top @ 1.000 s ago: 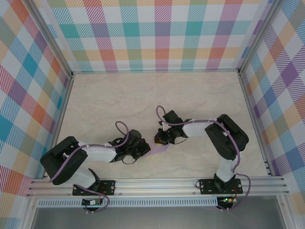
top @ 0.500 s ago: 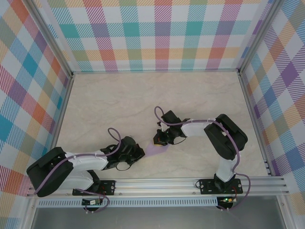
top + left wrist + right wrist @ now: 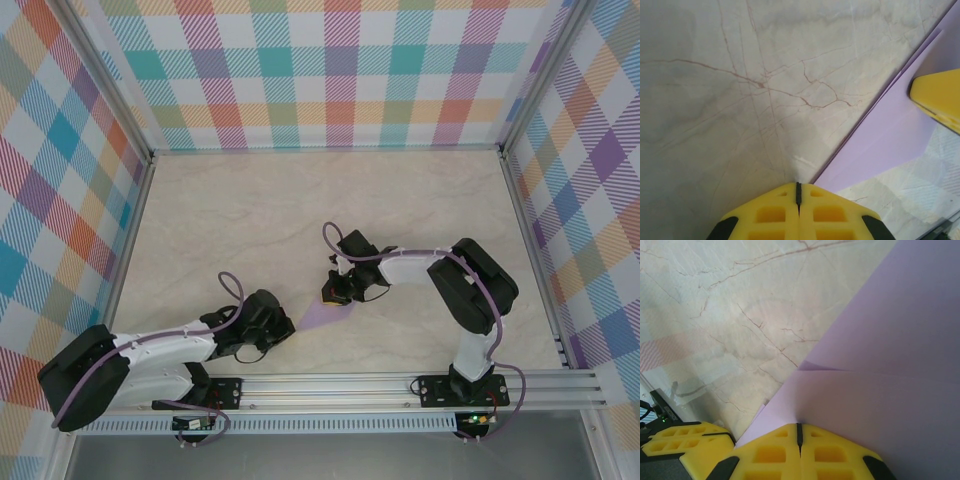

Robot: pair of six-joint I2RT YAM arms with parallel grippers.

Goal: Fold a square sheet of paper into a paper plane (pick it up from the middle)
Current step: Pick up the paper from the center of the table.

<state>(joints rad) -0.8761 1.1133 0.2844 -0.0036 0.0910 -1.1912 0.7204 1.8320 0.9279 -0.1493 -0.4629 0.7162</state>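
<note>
Inspector: Paper first: where is it found?

Recorder: A thin lilac-purple sheet of paper is seen lying flat on the pale marble-patterned tabletop, toward the near edge, between the tips of the two arms.

Inspector: How are the fingers set?

Recorder: The yellow-fingered left gripper is clenched, with nothing caught between its pads. Its tip is placed just beside the near left corner of the sheet; whether the edge is touched cannot be told. The yellow-fingered right gripper is likewise clenched on nothing. Its closed tip is set down on the far right part of the sheet, apparently to pin it rather than to grasp it.

Inspector: What is judged done?

Recorder: Folding is judged to be begun. In the right wrist view one layer is seen doubled over another, with a crease running across the paper and a slanted edge meeting it, so at least one fold is taken as made. From above, the outline is read as a tapering, roughly triangular patch rather than a plain square.

Inspector: And what is left?

Recorder: Most of the work, it is judged. No narrow, pointed paper plane with a centre crease is formed yet. Further folds are needed, and which one is due next cannot be told.
</note>
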